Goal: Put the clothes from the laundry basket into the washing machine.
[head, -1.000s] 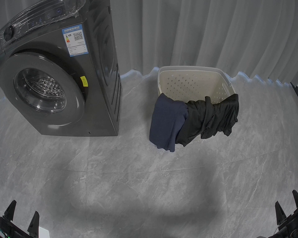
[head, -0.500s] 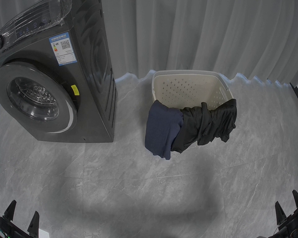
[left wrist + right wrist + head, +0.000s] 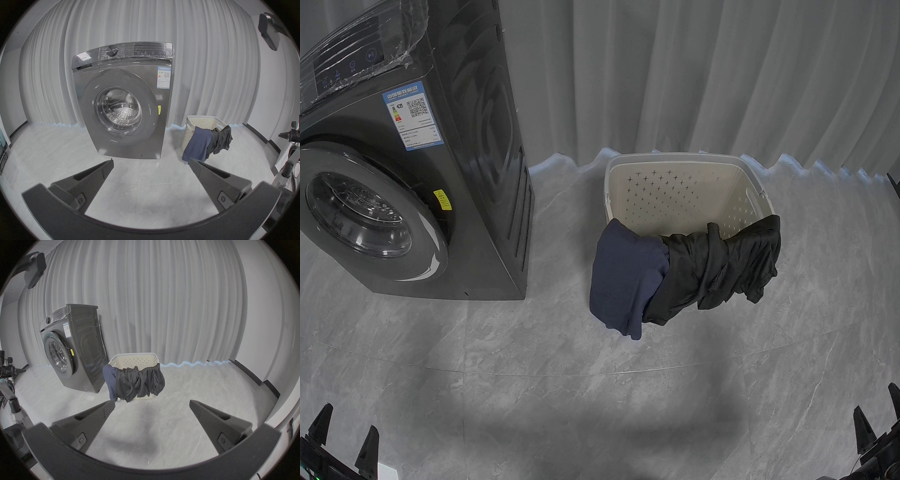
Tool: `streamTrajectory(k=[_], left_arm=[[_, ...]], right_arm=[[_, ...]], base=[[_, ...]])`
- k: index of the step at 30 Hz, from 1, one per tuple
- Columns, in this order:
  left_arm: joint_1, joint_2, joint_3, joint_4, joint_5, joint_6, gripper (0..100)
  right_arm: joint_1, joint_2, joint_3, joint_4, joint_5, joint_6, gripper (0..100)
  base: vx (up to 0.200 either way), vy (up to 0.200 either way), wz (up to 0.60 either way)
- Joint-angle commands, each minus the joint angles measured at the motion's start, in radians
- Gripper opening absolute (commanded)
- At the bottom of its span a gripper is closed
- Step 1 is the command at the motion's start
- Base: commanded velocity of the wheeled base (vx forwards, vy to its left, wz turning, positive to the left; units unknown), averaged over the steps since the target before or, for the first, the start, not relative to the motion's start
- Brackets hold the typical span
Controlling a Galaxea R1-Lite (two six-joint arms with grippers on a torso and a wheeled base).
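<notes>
A cream laundry basket (image 3: 681,164) (image 3: 200,119) (image 3: 132,356) stands on the floor by the curtain. Over its near rim hang a navy garment (image 3: 625,275) (image 3: 197,147) (image 3: 109,379) and a black garment (image 3: 715,265) (image 3: 221,140) (image 3: 139,380). The dark grey washing machine (image 3: 425,187) (image 3: 125,103) (image 3: 75,346) stands to the basket's left, its round door (image 3: 362,212) slightly ajar. My left gripper (image 3: 342,437) (image 3: 151,164) sits low at the near left, open and empty. At the near right my right gripper (image 3: 878,412) (image 3: 152,405) is open and empty too. Both are far from the basket.
A grey marble-look floor (image 3: 581,387) stretches wide between me and the basket. White curtains (image 3: 706,75) close off the back.
The head camera has shifted: machine and basket sit lower and more to the left in the picture. Both grippers have moved a little at the same height, open.
</notes>
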Motion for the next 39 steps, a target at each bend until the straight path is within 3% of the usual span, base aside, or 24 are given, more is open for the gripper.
streamTrajectory(k=[1, 11, 23, 32, 39], left_arm=[[0.0, -0.012, 0.016, 0.0, 0.0, -0.001, 100], [0.0, -0.012, 0.016, 0.0, 0.0, 0.0, 100], [0.0, -0.012, 0.016, 0.0, 0.002, -0.003, 100], [0.0, -0.012, 0.016, 0.0, 0.0, 0.004, 100], [0.0, -0.012, 0.016, 0.0, -0.001, -0.001, 100]], right_arm=[[0.001, -0.016, 0.016, 0.0, 0.0, 0.0, 100], [0.001, -0.016, 0.016, 0.0, 0.0, 0.0, 100], [0.001, -0.016, 0.016, 0.0, 0.0, 0.001, 100], [0.001, -0.016, 0.016, 0.0, 0.0, 0.0, 100], [0.001, -0.016, 0.016, 0.0, 0.0, 0.0, 100]], base=[[0.0, -0.2, 0.0], [0.0, -0.2, 0.0], [0.0, 0.0, 0.0], [0.2, 0.0, 0.0], [0.0, 0.0, 0.0]])
